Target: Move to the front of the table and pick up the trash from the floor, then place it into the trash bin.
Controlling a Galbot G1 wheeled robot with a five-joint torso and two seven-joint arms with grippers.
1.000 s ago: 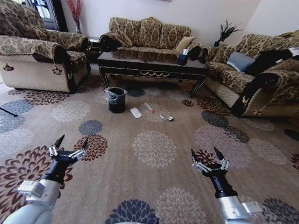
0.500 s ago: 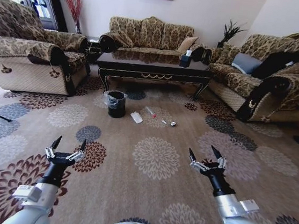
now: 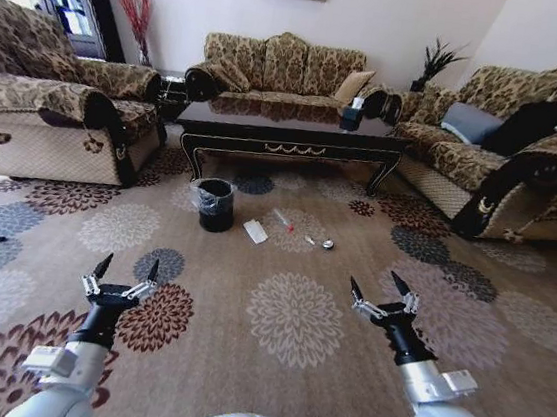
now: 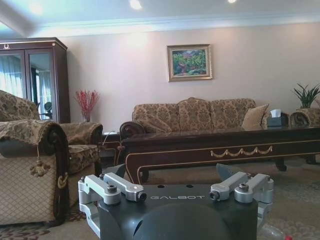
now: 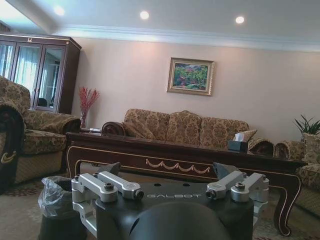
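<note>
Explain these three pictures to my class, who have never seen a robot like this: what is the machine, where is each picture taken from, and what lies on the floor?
The machine is a wheeled robot with two arms, standing in a living room. The wide picture comes from a camera on its head, looking forward and down. There the left gripper and the right gripper are held out above the patterned carpet, fingers spread open, holding nothing.

The other two pictures come from cameras on the wrists, looking out low over each gripper's dark body towards the room.

Ahead stands the table, long, low and dark, with sofas around it. On the carpet in front of it is the trash bin, small, black and lined with a clear bag. Beside the bin lies the trash: a flat white wrapper, a thin tube with a red tip, and some small bits.
</note>
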